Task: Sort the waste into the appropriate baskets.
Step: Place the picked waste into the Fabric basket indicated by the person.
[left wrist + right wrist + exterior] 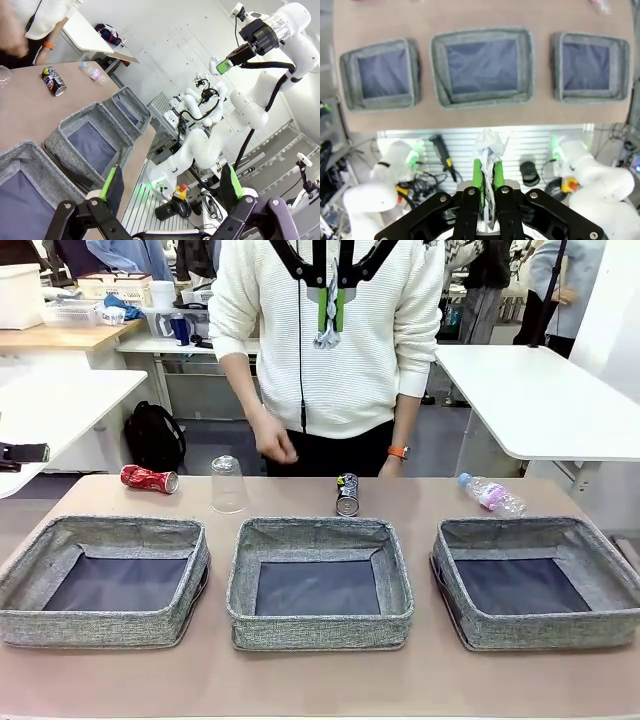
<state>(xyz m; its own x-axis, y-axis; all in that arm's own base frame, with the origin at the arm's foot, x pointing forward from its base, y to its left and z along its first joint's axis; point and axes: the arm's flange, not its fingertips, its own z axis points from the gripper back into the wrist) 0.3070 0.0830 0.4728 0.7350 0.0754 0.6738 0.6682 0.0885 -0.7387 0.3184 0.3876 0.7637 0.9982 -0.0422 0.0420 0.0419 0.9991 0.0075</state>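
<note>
Your left gripper (171, 171) hangs high beside the bench (320, 685), its jaws spread wide with nothing between them.

On the bench, start at the left basket (110, 625), which sits nearest your left arm with its dark bottom bare. Behind it, near the far edge, the red crushed can (149, 479) lies on its side. Its long axis runs left to right along that edge, and its silver end is turned to the right. Just to its right the clear plastic cup (228, 484) stands upside down, mouth on the bench.

The middle basket (320, 630) comes next, also bare inside. Behind its far wall the dark printed can (347, 494) lies on its side. Its long axis runs from the far side toward you, with the silver end facing the baskets. A person stands at the far side here, with one hand (272, 440) lowered over the far edge.

High above the middle, your right gripper (331, 328) points down. Its green pads are pinched almost together on the white crumpled paper ball (326, 338), which hangs from the fingertips. In the right wrist view the paper (489, 145) sits over the robot's side of the bench, short of the baskets.

Farther right, the clear bottle (492, 495) lies on its side. Its blue cap points left and away, and its long axis slants toward the right basket (540, 632), which is bare inside.
</note>
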